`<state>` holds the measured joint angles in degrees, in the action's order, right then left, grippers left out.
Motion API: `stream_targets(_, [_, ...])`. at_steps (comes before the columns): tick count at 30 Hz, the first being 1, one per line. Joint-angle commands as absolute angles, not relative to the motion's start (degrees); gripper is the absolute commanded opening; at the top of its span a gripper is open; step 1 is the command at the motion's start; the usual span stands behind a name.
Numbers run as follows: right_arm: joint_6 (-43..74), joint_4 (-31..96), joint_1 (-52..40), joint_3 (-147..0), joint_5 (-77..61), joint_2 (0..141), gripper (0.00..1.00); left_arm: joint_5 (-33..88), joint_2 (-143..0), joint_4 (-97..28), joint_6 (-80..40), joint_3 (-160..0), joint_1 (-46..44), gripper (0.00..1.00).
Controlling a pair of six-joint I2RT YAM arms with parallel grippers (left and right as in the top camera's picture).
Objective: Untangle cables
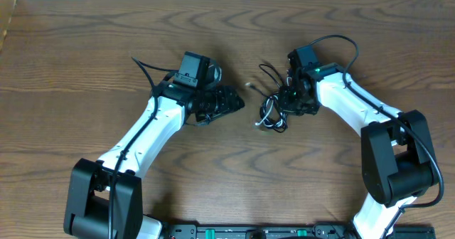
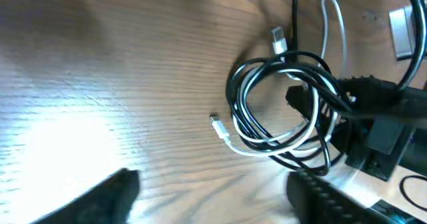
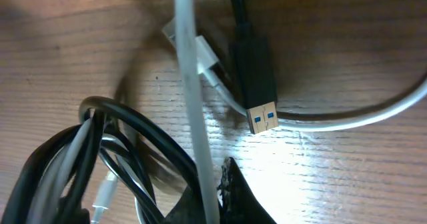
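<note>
White cable [image 3: 190, 117] is seen closest in the right wrist view, laid just beside the USB plug [image 3: 257, 77] of the black cable [image 3: 237, 11]. Both cords are looped into one bundle on the table [image 1: 213, 25], between the arms. The right gripper [image 1: 290, 102] is pressed into that bundle, and is shut. The left gripper [image 1: 233, 102] is spread wide, near the bundle, with nothing held.

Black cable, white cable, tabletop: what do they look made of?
Black cable: probably a glossy, rubbery plastic jacket, judging by the highlights along its coils.
White cable: likely a smooth plastic jacket with a softer, satin shine.
Tabletop: wood or wood-look laminate, with visible grain and a slight sheen under the glare.
</note>
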<state>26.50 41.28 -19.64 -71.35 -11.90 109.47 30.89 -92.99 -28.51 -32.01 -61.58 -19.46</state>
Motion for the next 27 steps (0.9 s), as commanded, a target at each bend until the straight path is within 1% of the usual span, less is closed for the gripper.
stream_targets(1, [21.0,40.9,-19.4,-71.8,-13.6,110.0,0.01,32.2,-93.6,-27.3,-28.2,-62.1,-19.6,0.83])
stream_targets(3, [18.2,40.7,-19.4,-71.8,-17.4,110.0,0.01,37.7,-93.6,-25.2,-27.4,-62.1,-19.6,0.86])
stream_targets(8, [17.1,41.2,-19.4,-71.8,-21.0,110.0,0.01,53.4,-93.6,-15.2,-27.4,-62.1,-19.9,0.87])
stream_targets(11, [17.3,41.2,-19.4,-71.9,-21.9,110.0,0.01,55.9,-93.6,-12.7,-29.0,-62.1,-20.9,0.87])
stream_targets(16, [18.8,43.3,-18.9,-74.1,-24.3,109.9,0.01,55.9,-93.6,-12.6,-35.6,-62.1,-21.6,0.74])
stream_targets(17, [18.8,44.1,-18.6,-75.0,-25.5,109.9,0.01,55.9,-93.7,-12.4,-36.7,-62.1,-21.6,0.68])
stream_targets(18, [18.4,44.6,-18.3,-75.9,-26.8,109.8,0.01,55.9,-93.6,-12.3,-37.4,-62.1,-21.6,0.56])
stream_targets(20, [16.5,45.2,-17.6,-77.7,-31.4,109.3,0.01,56.0,-93.6,-12.1,-38.6,-62.1,-21.6,0.37])
stream_targets(21, [15.9,45.3,-17.0,-78.6,-34.5,109.0,0.01,56.2,-93.6,-12.0,-39.0,-62.1,-21.6,0.33])
stream_targets(27, [15.5,43.2,-13.1,-80.8,-49.7,108.6,0.01,58.3,-93.6,-11.1,-39.9,-62.1,-21.6,0.32])
